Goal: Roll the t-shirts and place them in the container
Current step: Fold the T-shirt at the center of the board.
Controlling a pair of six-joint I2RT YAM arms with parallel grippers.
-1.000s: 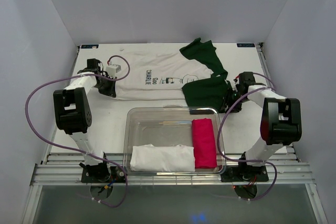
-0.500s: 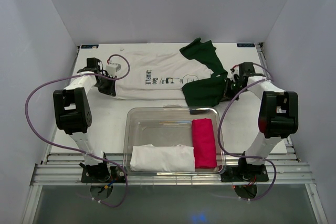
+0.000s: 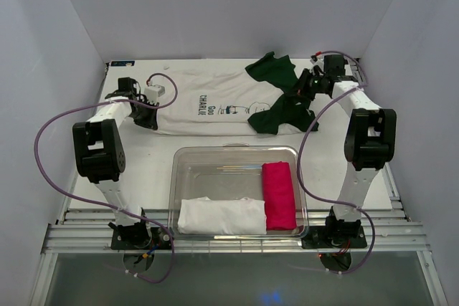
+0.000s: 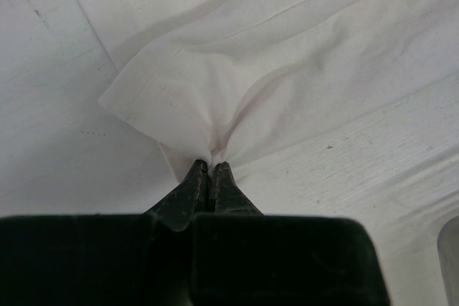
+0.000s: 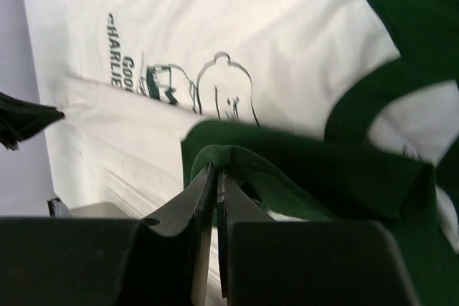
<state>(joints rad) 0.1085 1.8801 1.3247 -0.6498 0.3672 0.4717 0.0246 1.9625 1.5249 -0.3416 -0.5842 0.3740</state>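
Note:
The white t-shirt (image 3: 215, 102) with small black lettering lies spread across the back of the table. Its dark green sleeves and collar lie crumpled at its right end. My left gripper (image 3: 148, 123) is shut on the white shirt's hem at the left; the left wrist view shows the fingertips (image 4: 209, 170) pinching a fold of white cloth (image 4: 287, 69). My right gripper (image 3: 307, 87) is shut on a fold of one green sleeve (image 5: 301, 170) and holds it lifted over the white shirt (image 5: 237, 26) at the back right.
A clear plastic bin (image 3: 237, 159) stands at the front middle. It holds a rolled white cloth (image 3: 221, 216) and a bright pink bundle (image 3: 279, 195). White walls close in the left, back and right sides.
My right gripper has moved toward the back of the table, dragging the shirt's green sleeve with it and bunching it up. The left gripper has stayed on the white hem.

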